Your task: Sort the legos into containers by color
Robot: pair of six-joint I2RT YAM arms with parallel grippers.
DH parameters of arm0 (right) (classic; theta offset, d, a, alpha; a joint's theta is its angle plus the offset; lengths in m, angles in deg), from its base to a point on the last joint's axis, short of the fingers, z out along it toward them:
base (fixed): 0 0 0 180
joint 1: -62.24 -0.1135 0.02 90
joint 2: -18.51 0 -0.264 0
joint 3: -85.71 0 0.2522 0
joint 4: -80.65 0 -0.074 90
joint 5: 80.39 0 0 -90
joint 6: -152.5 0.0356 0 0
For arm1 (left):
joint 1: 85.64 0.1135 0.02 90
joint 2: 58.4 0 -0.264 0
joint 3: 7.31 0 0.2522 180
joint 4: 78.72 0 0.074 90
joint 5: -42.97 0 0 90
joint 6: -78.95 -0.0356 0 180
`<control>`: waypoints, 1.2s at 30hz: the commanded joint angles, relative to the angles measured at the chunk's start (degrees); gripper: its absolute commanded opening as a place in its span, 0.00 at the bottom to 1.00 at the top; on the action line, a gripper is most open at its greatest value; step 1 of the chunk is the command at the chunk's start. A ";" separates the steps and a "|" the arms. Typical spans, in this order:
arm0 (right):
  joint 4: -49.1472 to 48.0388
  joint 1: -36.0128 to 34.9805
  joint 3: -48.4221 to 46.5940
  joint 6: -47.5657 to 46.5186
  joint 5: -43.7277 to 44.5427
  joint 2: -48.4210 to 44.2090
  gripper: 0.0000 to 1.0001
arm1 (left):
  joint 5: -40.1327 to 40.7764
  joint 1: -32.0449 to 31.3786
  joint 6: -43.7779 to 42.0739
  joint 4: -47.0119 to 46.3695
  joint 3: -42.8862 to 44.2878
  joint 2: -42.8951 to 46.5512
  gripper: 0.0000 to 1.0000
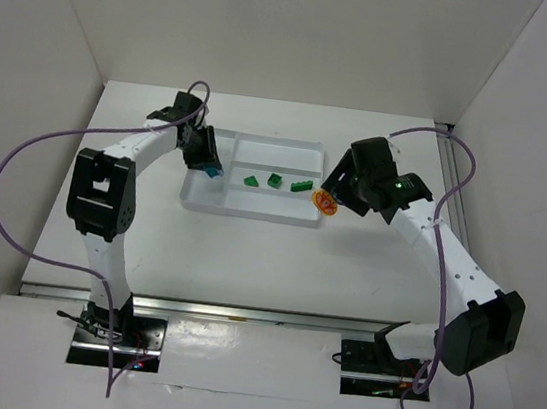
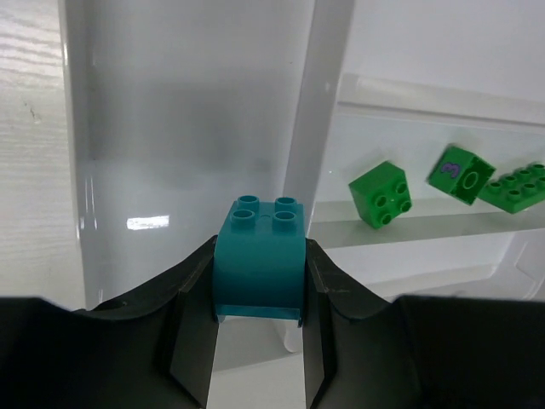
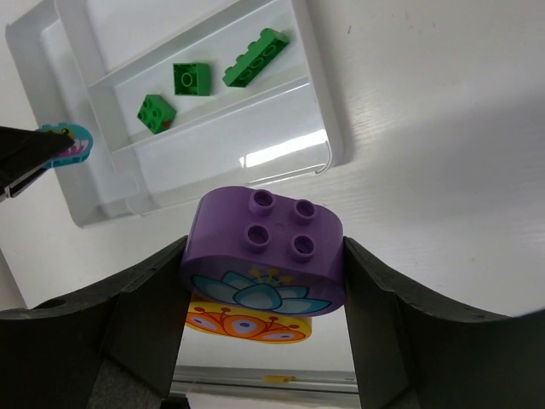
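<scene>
Left wrist view: my left gripper (image 2: 260, 294) pinches the teal brick (image 2: 260, 256) over the tray's left compartment (image 2: 170, 170), with the green bricks (image 2: 381, 194) beyond the divider (image 2: 311, 128) at frame right.

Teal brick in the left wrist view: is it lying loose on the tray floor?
No, the teal brick is clamped between the fingers of the left gripper, held over the tray.
</scene>
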 commanded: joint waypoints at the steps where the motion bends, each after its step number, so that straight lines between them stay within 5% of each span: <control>1: -1.51 0.60 0.26 -0.99 0.68 -2.29 0.47 | 2.84 -0.12 0.13 0.87 2.26 0.98 0.29; 6: -2.04 1.13 0.26 -1.52 0.06 -1.76 0.47 | 3.38 -0.12 0.13 0.35 1.73 2.56 0.86; 10: -2.57 1.13 0.79 -2.04 -0.55 -1.76 0.47 | 3.38 -0.73 -1.01 1.48 1.73 5.80 0.98; 17: -3.62 1.13 0.26 -3.18 -2.92 -0.70 0.47 | 3.40 -7.40 -3.99 1.93 0.25 18.54 0.99; 24: -4.15 1.13 -1.41 -3.71 -4.94 -0.18 0.47 | -36.33 -11.62 -5.94 -16.43 -9.87 24.45 0.99; 29: -5.20 1.13 -2.02 -3.71 -6.96 0.35 0.47 | -35.47 -20.58 -5.94 -18.90 -9.87 21.63 0.99; 36: -5.73 1.13 -3.16 -3.71 -8.02 0.88 0.47 | -32.92 -24.20 -2.69 -28.30 -13.64 19.44 0.99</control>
